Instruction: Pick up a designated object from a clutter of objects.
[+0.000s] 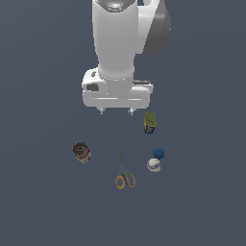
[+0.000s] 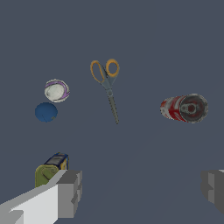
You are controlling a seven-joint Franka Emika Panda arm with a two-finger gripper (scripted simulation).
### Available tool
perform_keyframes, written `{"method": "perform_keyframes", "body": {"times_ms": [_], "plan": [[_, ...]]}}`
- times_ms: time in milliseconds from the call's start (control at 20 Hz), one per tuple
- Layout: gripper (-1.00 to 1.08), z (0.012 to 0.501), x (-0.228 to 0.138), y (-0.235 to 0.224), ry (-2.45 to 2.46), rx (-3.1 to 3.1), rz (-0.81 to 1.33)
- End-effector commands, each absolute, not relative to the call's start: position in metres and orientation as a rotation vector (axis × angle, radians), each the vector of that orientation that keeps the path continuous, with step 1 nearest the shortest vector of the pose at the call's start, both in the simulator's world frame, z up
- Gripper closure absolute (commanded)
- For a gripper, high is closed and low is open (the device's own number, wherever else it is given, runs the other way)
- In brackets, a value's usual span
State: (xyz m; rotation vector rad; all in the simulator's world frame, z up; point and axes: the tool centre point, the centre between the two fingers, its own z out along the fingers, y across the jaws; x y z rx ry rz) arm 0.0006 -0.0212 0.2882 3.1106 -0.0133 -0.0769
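Observation:
The whitish ball with a purple band (image 1: 153, 165) lies on the floor toward the exterior view's right, touching the plain blue ball (image 1: 158, 153). In the wrist view the whitish ball (image 2: 56, 90) sits beside the blue ball (image 2: 46, 112). Yellow-handled scissors (image 1: 124, 172) (image 2: 107, 83) lie in the middle. A red-and-white can (image 1: 81, 152) (image 2: 184, 108) stands upright. An olive-yellow and blue can (image 1: 150, 123) (image 2: 50, 170) lies near one finger (image 2: 69, 193). My gripper (image 1: 116, 111) (image 2: 142, 189) hangs open and empty, high above the clutter.
The surface is a plain dark grey floor (image 1: 43, 202). The arm's white body (image 1: 117, 43) fills the upper middle of the exterior view.

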Motion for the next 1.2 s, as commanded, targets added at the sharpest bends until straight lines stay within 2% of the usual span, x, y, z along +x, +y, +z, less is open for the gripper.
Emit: {"method": "perform_keyframes", "body": {"times_ms": [0,400,800,1150], "plan": [[-0.92,0.282,0.006,-0.016,-0.003,3.109,-0.075],[-0.92,0.244,0.037,0.016,0.056,3.102,-0.057],[-0.92,0.177,0.074,0.071,0.145,3.106,-0.029],[-0.92,0.124,0.090,0.114,0.205,3.119,-0.010]]}}
